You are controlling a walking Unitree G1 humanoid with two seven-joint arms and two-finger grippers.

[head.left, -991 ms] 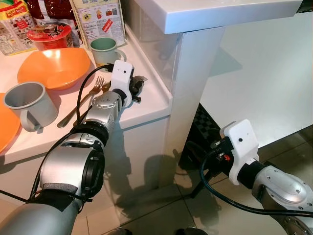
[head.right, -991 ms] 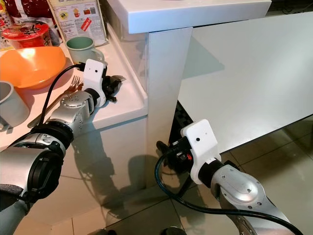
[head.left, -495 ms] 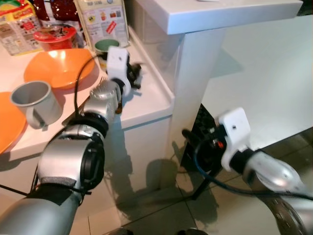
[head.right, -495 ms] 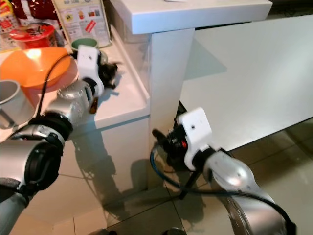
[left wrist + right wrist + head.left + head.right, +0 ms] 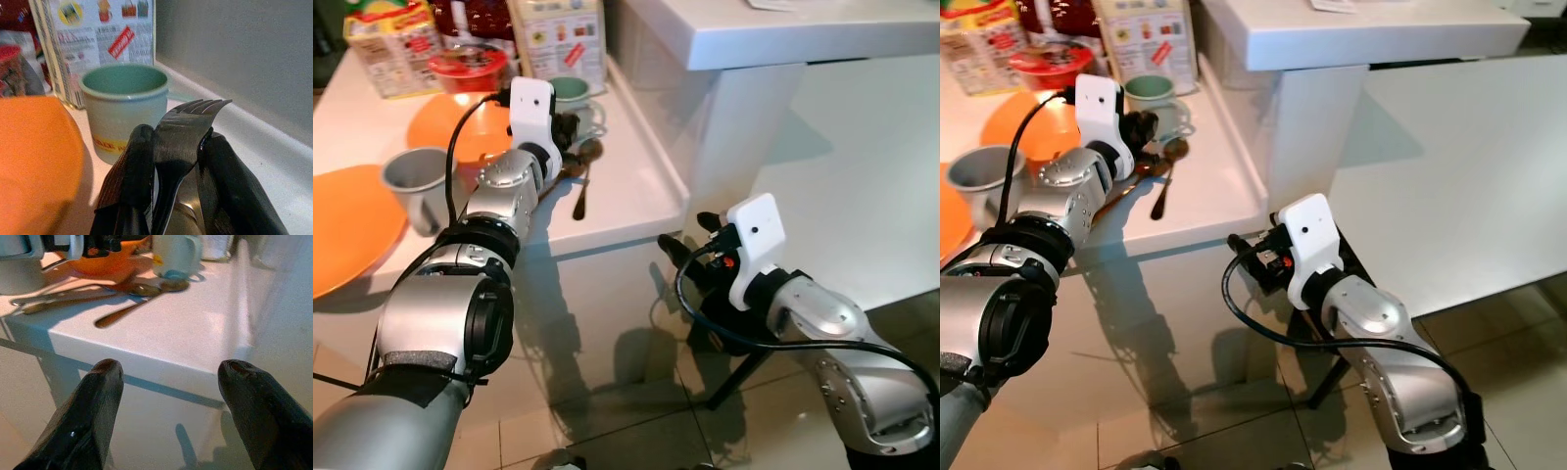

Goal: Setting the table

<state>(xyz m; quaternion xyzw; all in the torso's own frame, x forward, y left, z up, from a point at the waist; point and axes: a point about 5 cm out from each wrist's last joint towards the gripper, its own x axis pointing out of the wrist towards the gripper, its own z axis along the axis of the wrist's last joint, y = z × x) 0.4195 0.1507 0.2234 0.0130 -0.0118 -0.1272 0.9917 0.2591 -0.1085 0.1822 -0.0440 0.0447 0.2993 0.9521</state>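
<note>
Left claw (image 5: 173, 156) closed on a dark metal fork (image 5: 183, 129), tines poking up between the two black fingers, seen centre of the left wrist view. Held over the white surface (image 5: 626, 196) in the upper middle of the left eye frame, just short of a pale green ceramic mug (image 5: 124, 105). Orange plastic bowl (image 5: 445, 122) just left of it, grey metal mug (image 5: 411, 181) further left, flat orange plate (image 5: 347, 235) at the left edge. Brown-handled spoon (image 5: 582, 176) lying on the surface just right of the claw, other cutlery beside it. Red-lidded noodle cup (image 5: 468, 67) and printed cartons at the top of the frame.

Right claw (image 5: 168, 382) wide open, holding nothing, low in the centre right of the left eye view, below and in front of the surface edge.

Fork likely light, stiff and slick: thin metal apt to pivot or slide between smooth fingers. Grip appears to sit close under the tines, so the long handle may swing; firmer hold probably nearer the middle of the handle. Not fragile, but liable to clatter if dropped.
</note>
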